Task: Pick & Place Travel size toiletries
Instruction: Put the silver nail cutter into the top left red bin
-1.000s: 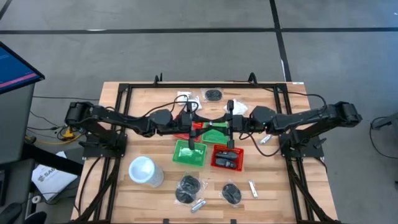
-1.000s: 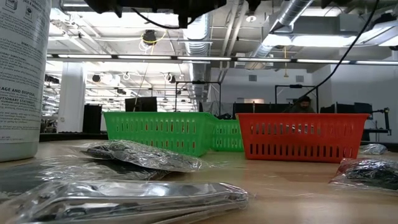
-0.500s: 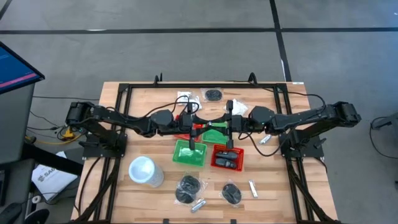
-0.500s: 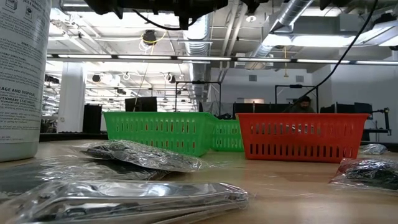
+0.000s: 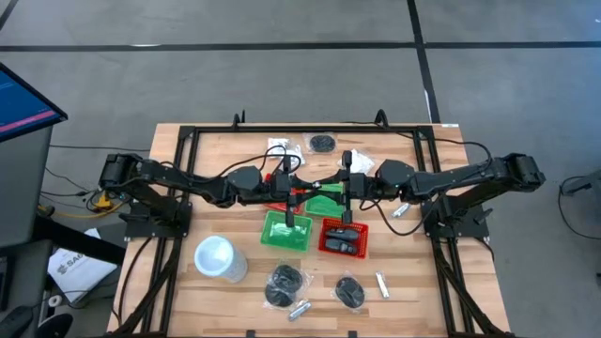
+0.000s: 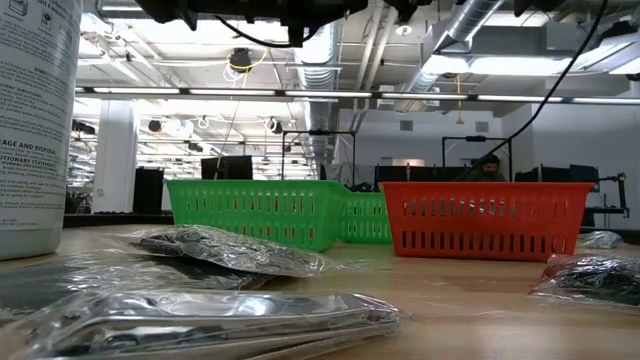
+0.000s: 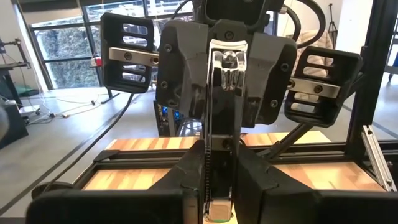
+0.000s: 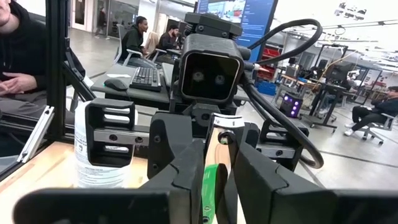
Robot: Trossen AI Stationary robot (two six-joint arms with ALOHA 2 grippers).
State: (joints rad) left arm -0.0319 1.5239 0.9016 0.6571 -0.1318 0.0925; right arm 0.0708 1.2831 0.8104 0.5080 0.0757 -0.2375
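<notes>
The left gripper (image 5: 302, 189) and the right gripper (image 5: 327, 189) are meeting tip to tip above the middle of the wooden table (image 5: 216, 169), over a green basket (image 5: 326, 201) lying under them. In the left wrist view the left gripper (image 7: 219, 162) is clamping its fingers (image 7: 186, 180) on a thin silvery metal piece (image 7: 225, 68), which is reaching from between them up into the front of the right gripper facing it. Whether the right gripper is gripping that piece or merely touching it cannot be told. Just nearer the table's front edge, a second green basket (image 5: 286, 230) and a red basket (image 5: 343, 238) are sitting side by side, the red one holding small dark pieces (image 5: 341, 246). A large white cup (image 5: 218, 258) is standing to the left of the baskets. The remaining toiletries are lying loose on the wood: two black wrapped bundles (image 5: 283, 282) (image 5: 350, 292) and two short silvery tubes (image 5: 300, 309) (image 5: 382, 284) near the front edge, a third tube (image 5: 401, 210) under the right arm, and a white packet (image 5: 280, 147) with another black bundle (image 5: 322, 143) near the far edge. People are sitting at desks (image 8: 140, 37) in the room beyond.
</notes>
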